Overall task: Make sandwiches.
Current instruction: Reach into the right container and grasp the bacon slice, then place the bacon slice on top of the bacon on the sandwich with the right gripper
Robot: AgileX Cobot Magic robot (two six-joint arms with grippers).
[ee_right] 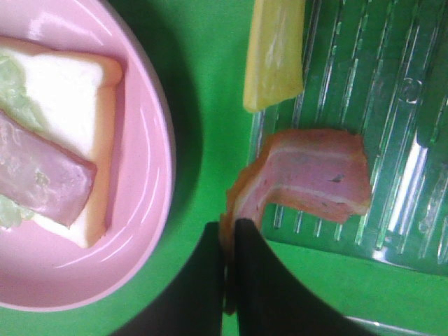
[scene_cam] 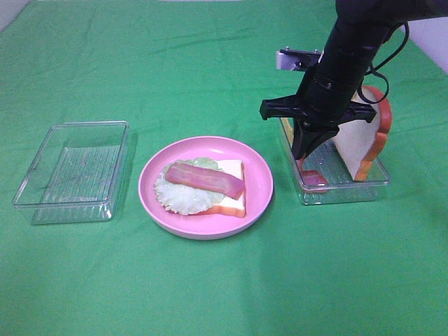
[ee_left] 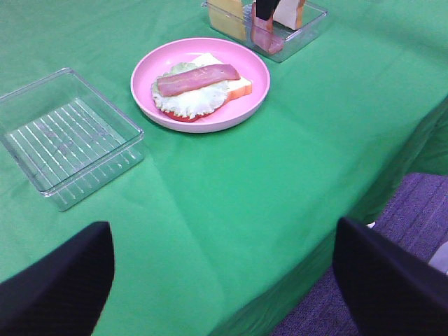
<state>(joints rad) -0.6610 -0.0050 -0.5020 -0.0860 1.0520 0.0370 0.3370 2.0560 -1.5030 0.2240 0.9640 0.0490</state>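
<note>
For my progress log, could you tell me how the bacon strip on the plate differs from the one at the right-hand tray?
The plated bacon strip lies flat and straight on the lettuce, untouched; the tray bacon strip is bent, one end pinched in the right tool. Both are pink-red with pale streaks.

Matt green cloth [scene_cam: 210, 294], faintly creased, covers the counter. The pink plate [scene_cam: 260, 183] is smooth, glossy plastic. The left-hand tray [scene_cam: 70, 210] and right-hand tray [scene_cam: 343, 192] are clear, shiny, ribbed plastic. The bacon strip [ee_right: 315, 175] looks waxy-smooth; the right gripper [ee_right: 229, 238] matt black.
</note>
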